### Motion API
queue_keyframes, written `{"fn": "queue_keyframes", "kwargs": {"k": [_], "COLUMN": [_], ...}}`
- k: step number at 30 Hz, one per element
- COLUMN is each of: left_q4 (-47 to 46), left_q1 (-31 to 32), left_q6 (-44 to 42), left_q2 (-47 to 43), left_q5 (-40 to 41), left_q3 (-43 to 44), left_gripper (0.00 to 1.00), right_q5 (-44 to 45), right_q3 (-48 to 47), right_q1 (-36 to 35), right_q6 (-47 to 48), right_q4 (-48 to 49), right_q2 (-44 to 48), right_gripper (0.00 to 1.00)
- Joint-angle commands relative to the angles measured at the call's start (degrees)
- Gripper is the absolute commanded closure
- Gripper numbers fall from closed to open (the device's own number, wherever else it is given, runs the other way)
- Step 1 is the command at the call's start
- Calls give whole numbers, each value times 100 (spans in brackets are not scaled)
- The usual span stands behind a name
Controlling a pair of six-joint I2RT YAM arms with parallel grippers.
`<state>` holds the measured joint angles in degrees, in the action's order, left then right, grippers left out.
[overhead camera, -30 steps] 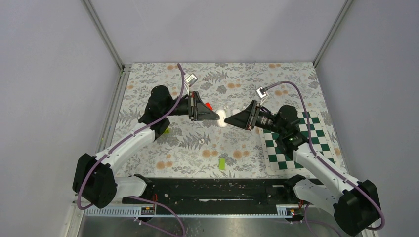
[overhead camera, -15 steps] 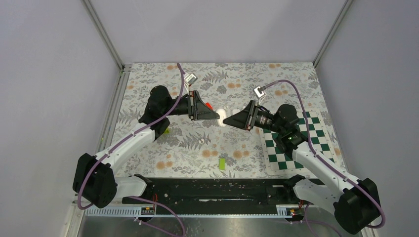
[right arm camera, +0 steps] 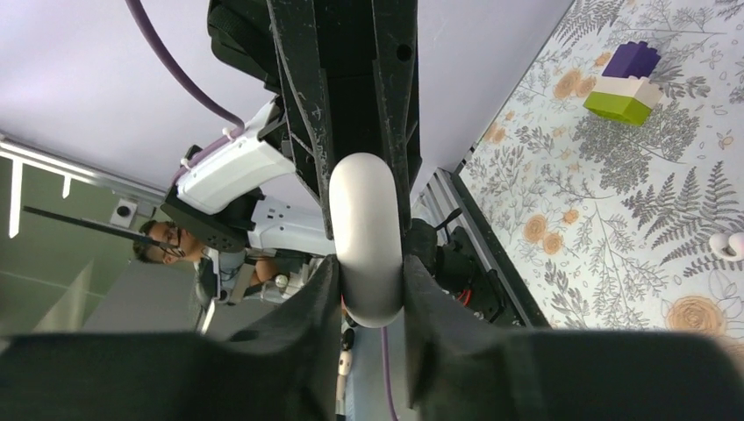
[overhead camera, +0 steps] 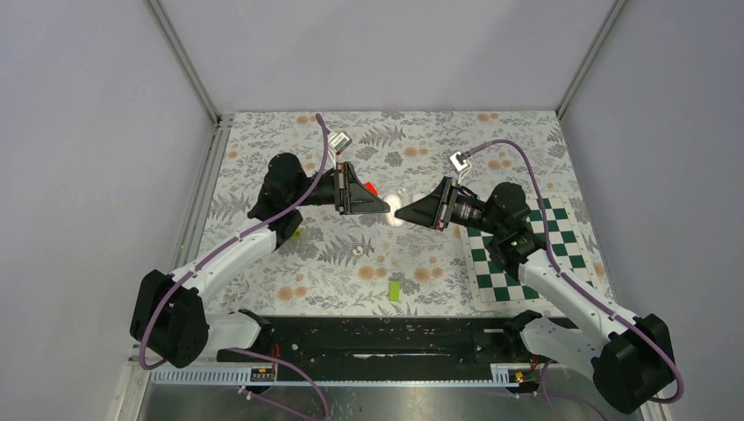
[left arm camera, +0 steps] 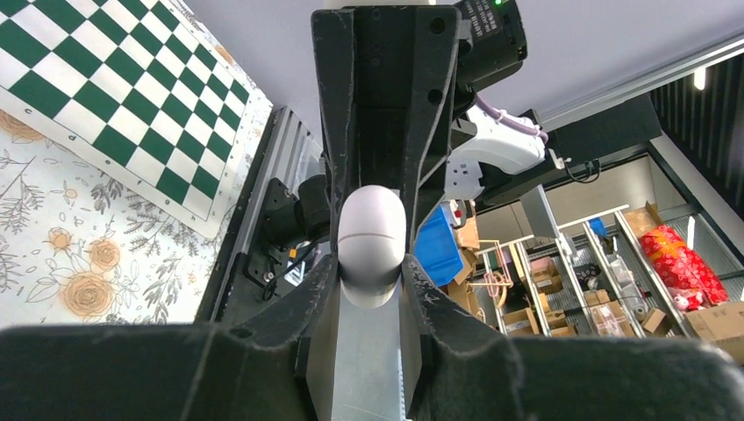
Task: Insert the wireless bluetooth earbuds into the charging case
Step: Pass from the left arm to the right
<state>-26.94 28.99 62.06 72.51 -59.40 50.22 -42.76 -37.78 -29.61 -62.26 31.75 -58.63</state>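
Charging case [left arm camera: 371, 232]: aloft, clamped by left gripper [left arm camera: 370, 263] and right gripper [right arm camera: 368, 263]; hold your right firm, let go with your left

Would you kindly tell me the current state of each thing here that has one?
case: lid closed, clamped between both grippers
left gripper: shut on case
right gripper: shut on case, from the opposite side
earbud: loose on the table, outside the case
green block: lying flat on the table, untouched
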Motion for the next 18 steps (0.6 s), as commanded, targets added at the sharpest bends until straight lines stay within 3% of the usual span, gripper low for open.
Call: {"fn": "queue_keyframes", "kwargs": {"k": [1, 4, 5, 8, 9, 13, 16, 18], "left_q4": [-371, -349, -343, -76, 121, 318, -570, -1134], "left_q1": [9, 10, 10, 2, -3, 1, 1, 4], "left_q6": [-31, -52, -54, -156, -281, -419, 226, 632], "left_q2": [4, 22, 28, -78, -170, -535, -680, -657], "left_q5": [-187, -157, -144, 41, 160, 841, 1235, 1329], "left_q3": [24, 54, 69, 87, 85, -185, -683, -908], "left_gripper": [100, 100, 87, 33, 19, 19, 33, 35], "right_q5": [60, 70, 97, 268, 351, 470, 445, 413], "right_q3": [-355, -329, -297, -244, -210, -152, -140, -179], "right_q1": [-35, -39, -37, -37, -32, -37, -35, -32], "right_q6": [60, 0, -37, -45, -53, -286, -492, -545], "right_q4": [-159, -191, -172, -259, -260, -43, 260, 327], "right_q2": [-77, -116, -106, -16, 20, 22, -71, -125], "right_gripper": [98, 100, 100, 100, 100, 100, 100, 100]}}
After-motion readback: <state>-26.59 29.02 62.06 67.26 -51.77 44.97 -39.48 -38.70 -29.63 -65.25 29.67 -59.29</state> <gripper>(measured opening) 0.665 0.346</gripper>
